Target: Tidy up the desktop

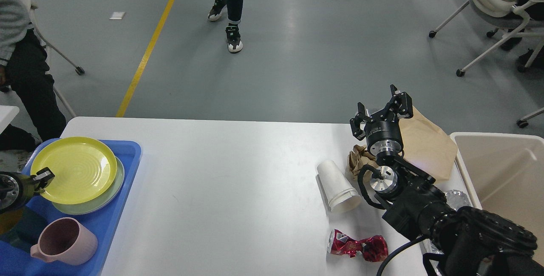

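The white bench (238, 174) fills the lower middle of the view, its far edge running against grey floor. On its left edge sits a blue tray (127, 182) holding a yellow plate (74, 169) stacked on a pale green plate (111, 191), with a pink mug (63, 242) near the tray's front. The left gripper (42, 177) is over the tray at the yellow plate's left rim; its round body and dark fingers show, but I cannot tell how far it is open.

Toward the bench's right edge a white paper cup (338, 186) lies on its side, a crushed red wrapper (359, 247) near the front edge. Crumpled brown paper (357, 159) and a flat brown paper bag (429, 144) lie near the far right corner. The right gripper (381, 108) is raised above them, fingers spread wide, holding nothing. A beige bin (505, 174) stands just beside the right edge.
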Available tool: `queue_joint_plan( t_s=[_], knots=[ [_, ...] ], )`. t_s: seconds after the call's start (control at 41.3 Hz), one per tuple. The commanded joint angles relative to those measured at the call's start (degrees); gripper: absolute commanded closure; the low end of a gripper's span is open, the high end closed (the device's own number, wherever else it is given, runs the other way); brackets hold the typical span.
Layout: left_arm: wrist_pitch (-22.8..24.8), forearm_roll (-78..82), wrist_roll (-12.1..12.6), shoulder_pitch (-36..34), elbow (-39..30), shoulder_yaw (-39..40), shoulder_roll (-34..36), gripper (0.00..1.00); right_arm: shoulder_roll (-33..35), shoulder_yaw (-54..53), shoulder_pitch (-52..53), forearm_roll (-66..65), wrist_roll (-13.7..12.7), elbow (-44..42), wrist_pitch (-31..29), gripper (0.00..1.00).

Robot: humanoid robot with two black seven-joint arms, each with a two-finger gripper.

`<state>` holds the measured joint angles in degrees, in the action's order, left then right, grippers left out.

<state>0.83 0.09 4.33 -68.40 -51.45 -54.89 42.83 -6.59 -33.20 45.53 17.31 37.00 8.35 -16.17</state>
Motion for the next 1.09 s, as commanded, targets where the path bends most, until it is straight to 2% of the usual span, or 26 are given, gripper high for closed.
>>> queue_joint_plan(
  t_s=[0.0, 0.048, 0.267, 0.582, 1.066],
  knots=[
    [0.0, -0.1, 0.2, 0.0, 0.0, 2.0, 0.0, 0.30, 0.0, 0.0, 0.0, 0.0, 0.0, 0.0, 0.0, 0.00],
    [0.0, 0.0, 0.3, -0.1, 0.0, 2.7, 0.1, 0.23, 0.0, 0.0, 0.0, 0.0, 0.0, 0.0, 0.0, 0.00],
    [0.7, 0.0, 0.4, 0.2, 0.1, 2.7, 0.0, 0.08, 0.0, 0.0, 0.0, 0.0, 0.0, 0.0, 0.0, 0.00],
    [0.8, 0.1, 0.6, 0.8, -0.1, 2.6, 0.0, 0.04, 0.0, 0.0, 0.0, 0.0, 0.0, 0.0, 0.0, 0.00],
    [0.8, 0.1, 0.6, 1.2, -0.2, 2.7, 0.0, 0.04, 0.0, 0.0, 0.0, 0.0, 0.0, 0.0, 0.0, 0.00]
  ],
)
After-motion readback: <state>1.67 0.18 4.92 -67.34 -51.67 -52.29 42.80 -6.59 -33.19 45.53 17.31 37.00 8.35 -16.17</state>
